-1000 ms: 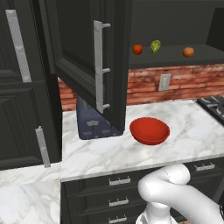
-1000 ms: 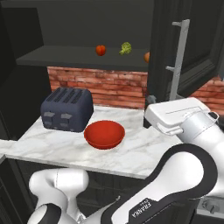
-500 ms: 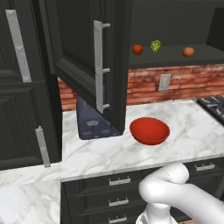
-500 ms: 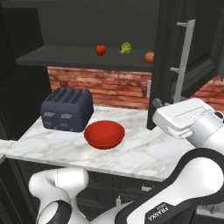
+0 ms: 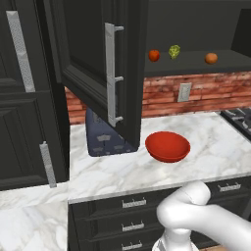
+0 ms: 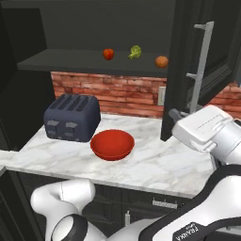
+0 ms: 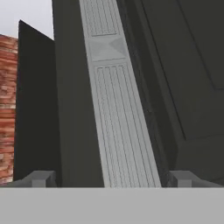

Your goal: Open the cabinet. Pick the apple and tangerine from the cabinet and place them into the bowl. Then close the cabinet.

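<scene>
Gripper (image 7: 111,179) jaws are spread wide, nothing between them being pinched: in the hand view the two tips stand either side of a silver bar handle (image 7: 118,109), with the door's dark panel right behind it. From the right base view the hand sits beside the right door's edge, just below its handle.

Progress check: the cabinet (image 5: 103,73) is open, both doors swung out, so step one looks done or all but done. Nothing is picked yet. On the shelf sit one apple (image 6: 108,53), one tangerine (image 6: 161,61) and, between them, one yellow-green bumpy item (image 6: 135,51), all three well apart from one another. Down on the marble counter (image 6: 155,162) the single red bowl (image 6: 112,144) holds nothing, with one dark toaster (image 6: 73,116) just beside it.

Still to come, by my reckoning: let go of the door area, reach up for each fruit, drop both into the bowl, then shut the doors. Two fruits to move, two doors to close, one decoy to leave alone.
</scene>
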Tool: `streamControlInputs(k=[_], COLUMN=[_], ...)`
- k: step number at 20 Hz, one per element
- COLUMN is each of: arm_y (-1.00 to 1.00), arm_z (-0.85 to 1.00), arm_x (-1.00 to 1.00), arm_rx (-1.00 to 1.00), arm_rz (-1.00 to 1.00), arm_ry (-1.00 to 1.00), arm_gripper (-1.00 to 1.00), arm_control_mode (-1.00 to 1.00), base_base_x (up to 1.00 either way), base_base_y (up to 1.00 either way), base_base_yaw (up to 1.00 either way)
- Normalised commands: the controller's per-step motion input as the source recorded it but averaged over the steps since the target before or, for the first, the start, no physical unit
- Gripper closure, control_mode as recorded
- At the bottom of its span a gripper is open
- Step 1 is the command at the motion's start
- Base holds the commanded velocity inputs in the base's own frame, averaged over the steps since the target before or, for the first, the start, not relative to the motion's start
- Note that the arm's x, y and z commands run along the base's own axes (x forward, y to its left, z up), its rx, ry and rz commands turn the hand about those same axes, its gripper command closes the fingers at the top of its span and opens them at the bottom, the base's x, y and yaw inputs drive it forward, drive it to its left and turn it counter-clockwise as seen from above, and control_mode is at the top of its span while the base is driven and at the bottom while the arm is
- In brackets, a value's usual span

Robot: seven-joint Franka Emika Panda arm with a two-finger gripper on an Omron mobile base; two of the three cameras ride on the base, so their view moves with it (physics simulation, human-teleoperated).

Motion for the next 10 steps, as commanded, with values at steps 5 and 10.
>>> streamControlInputs(k=[5, 10], arm_y=[-0.14, -0.33], arm_z=[-0.15, -0.01], arm_x=[0.18, 0.07], arm_rx=[0.00, 0.00], arm_rz=[0.22, 0.12], arm_ry=[0.00, 0.00], arm_gripper=[-1.00, -1.00], arm_control_mode=[-1.00, -1.00], base_base_x=[0.00, 0.00], base_base_y=[0.00, 0.00], base_base_yaw=[0.00, 0.00])
